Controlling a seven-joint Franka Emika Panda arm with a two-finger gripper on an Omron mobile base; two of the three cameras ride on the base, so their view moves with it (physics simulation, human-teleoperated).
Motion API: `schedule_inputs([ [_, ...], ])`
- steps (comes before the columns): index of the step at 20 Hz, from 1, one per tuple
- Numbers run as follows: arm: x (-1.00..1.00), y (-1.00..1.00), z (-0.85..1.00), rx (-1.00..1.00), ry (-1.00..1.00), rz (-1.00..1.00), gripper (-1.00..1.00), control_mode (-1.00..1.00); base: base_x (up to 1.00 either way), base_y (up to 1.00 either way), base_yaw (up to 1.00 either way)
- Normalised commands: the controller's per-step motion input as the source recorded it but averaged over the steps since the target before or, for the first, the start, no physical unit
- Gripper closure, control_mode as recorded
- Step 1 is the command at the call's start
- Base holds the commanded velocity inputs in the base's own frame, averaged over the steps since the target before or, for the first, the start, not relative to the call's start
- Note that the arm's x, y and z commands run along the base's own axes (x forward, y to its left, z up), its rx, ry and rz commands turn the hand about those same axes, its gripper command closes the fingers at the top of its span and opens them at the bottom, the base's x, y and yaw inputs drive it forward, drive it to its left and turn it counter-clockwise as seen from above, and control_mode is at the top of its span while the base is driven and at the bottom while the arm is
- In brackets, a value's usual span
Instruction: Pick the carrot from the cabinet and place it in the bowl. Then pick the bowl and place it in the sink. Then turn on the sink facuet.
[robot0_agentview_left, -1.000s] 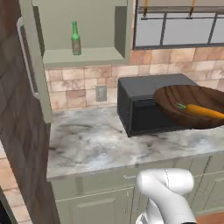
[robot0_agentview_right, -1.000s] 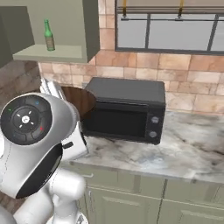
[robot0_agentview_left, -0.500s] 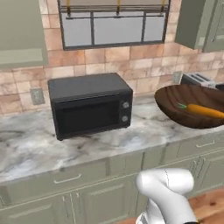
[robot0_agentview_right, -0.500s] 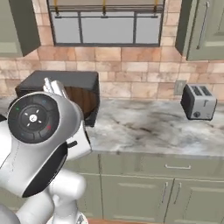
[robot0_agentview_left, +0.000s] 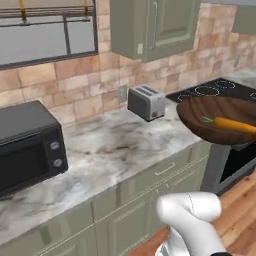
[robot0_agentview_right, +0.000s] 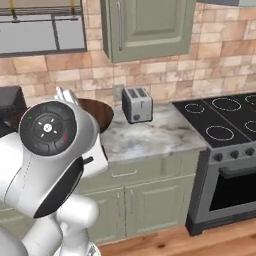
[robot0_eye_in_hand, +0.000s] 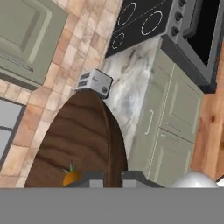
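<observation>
Bowl: wide, shallow, rigid wood, likely light but awkward; carried aloft over the tabletop edge, carrot loose inside and liable to roll. Claw: clamped together on the bowl's near rim, apparently. Best hold: the rim, kept level.

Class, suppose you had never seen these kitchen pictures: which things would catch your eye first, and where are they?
First the wide brown bowl, held in the air at the right of the left base view with an orange carrot lying in it. Behind it, a silver toaster stands on the marble counter against the tiled wall, beside a black stove. A black microwave sits at the counter's left end.
</observation>
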Motion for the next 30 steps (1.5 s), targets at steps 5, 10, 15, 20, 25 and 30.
schedule_inputs([
  [5, 0.00, 0.00, 0.00, 0.00, 0.00, 0.00, 1.00, 1.00, -0.08, -0.81, -0.60],
  [10, 0.00, 0.00, 0.00, 0.00, 0.00, 0.00, 1.00, 1.00, -0.05, -0.69, -0.64],
  [15, 0.00, 0.00, 0.00, 0.00, 0.00, 0.00, 1.00, 1.00, -0.01, -0.53, -0.66],
  [20, 0.00, 0.00, 0.00, 0.00, 0.00, 0.00, 1.00, 1.00, 0.05, -0.27, -0.62],
  [25, 0.00, 0.00, 0.00, 0.00, 0.00, 0.00, 1.00, 1.00, 0.18, -0.25, -0.58],
  [30, 0.00, 0.00, 0.00, 0.00, 0.00, 0.00, 1.00, 1.00, 0.34, -0.20, -0.57],
])
